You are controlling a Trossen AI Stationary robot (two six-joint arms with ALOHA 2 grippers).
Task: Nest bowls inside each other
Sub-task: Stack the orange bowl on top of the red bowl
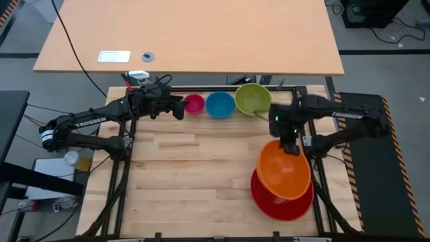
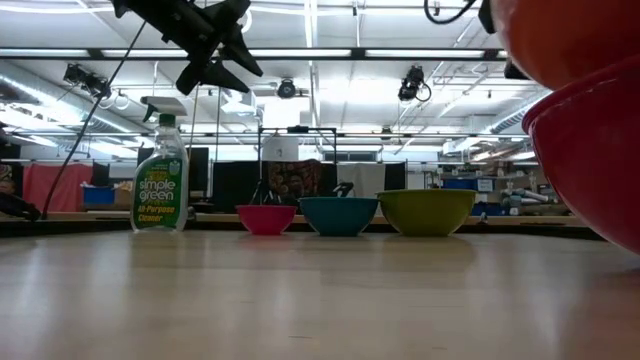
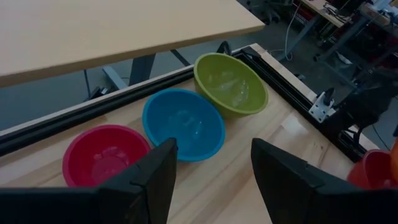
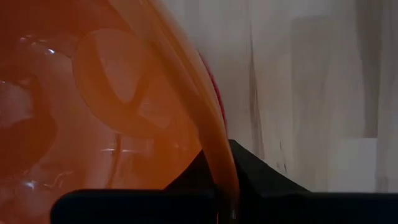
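Observation:
Pink (image 1: 194,103), blue (image 1: 220,105) and lime green (image 1: 252,99) bowls stand in a row along the table's far edge, each on its base. My left gripper (image 1: 179,108) hovers open just left of the pink bowl (image 3: 102,155), above the table. The large red bowl (image 1: 283,199) sits near the right front. The orange bowl (image 1: 284,168) is over it, with my right gripper (image 1: 290,144) shut on it. My right gripper pinches the orange bowl's rim (image 4: 221,171) at the bowl's far side, one finger outside the wall (image 4: 255,177), the other inside the bowl. The fingers come from above, pointing steeply down. The bowl hangs tilted over the red bowl (image 2: 590,150); whether they touch I cannot tell.
A green spray bottle (image 2: 160,185) stands at the far left to the left of the pink bowl (image 2: 265,218). A black rail (image 3: 112,102) runs along the table's far edge. Bare wood (image 1: 195,175) spreads over the table's middle and left front.

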